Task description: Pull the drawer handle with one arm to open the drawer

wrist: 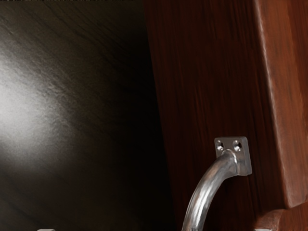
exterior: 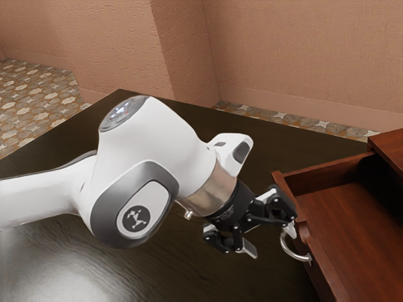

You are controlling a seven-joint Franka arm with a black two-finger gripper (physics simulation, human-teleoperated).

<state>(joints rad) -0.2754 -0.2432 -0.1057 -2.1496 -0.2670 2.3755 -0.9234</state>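
Steering from here, I see my black two-finger gripper (exterior: 263, 229) with its fingers spread and holding nothing, as far as I can make out. The curved silver metal handle (wrist: 206, 192) on the reddish-brown wooden drawer (exterior: 327, 171) sits just beyond the fingertips. The drawer stands partly out. I should bracket the bar squarely, close firmly, then pull straight back.

Warm, even light; pale glare pools on the dark glossy worktop (exterior: 75, 264), exterior view's lower left; the curved steel handle (wrist: 204, 190) gleams.
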